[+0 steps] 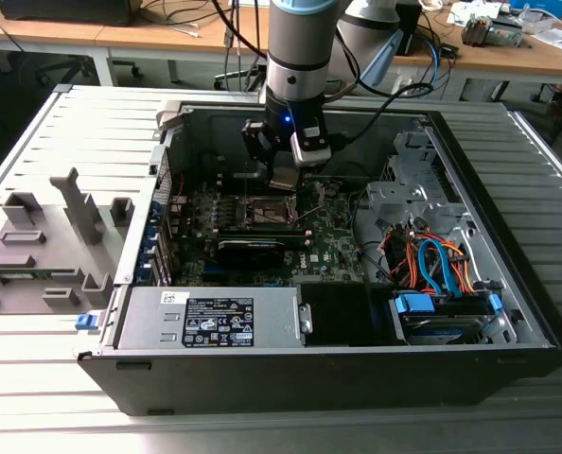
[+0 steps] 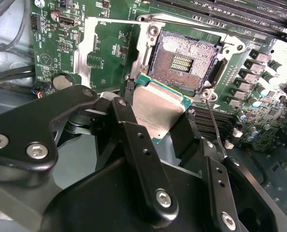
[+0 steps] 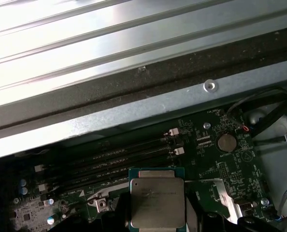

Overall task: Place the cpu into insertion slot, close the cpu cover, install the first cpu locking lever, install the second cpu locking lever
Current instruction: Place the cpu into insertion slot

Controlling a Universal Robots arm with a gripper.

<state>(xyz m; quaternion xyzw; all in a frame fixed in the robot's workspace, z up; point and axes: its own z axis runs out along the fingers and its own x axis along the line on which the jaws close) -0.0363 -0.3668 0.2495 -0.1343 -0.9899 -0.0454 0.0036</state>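
My gripper [image 1: 283, 176] is shut on the cpu [image 2: 157, 112], a small square chip with a silver-grey top and a green edge. Its black fingers [image 2: 134, 140] clamp two opposite sides. The cpu hangs just above the motherboard, beside the insertion slot [image 2: 184, 62] and not in it. The slot's dark pin field lies bare inside its silver rim. The cpu cover [image 2: 83, 53] is swung open and stands tilted up beside the slot. One thin wire locking lever [image 2: 214, 122] stands raised at the slot's corner. The first wrist view shows the cpu [image 3: 157, 203] from above.
The open computer case holds black memory modules [image 1: 251, 248], a grey power supply [image 1: 210, 317] and orange and blue drive cables [image 1: 432, 265]. Memory slots [image 3: 119, 157] and a coin battery [image 3: 226, 142] lie near the socket. Grey fixtures [image 1: 44, 236] stand on the exterior view's left.
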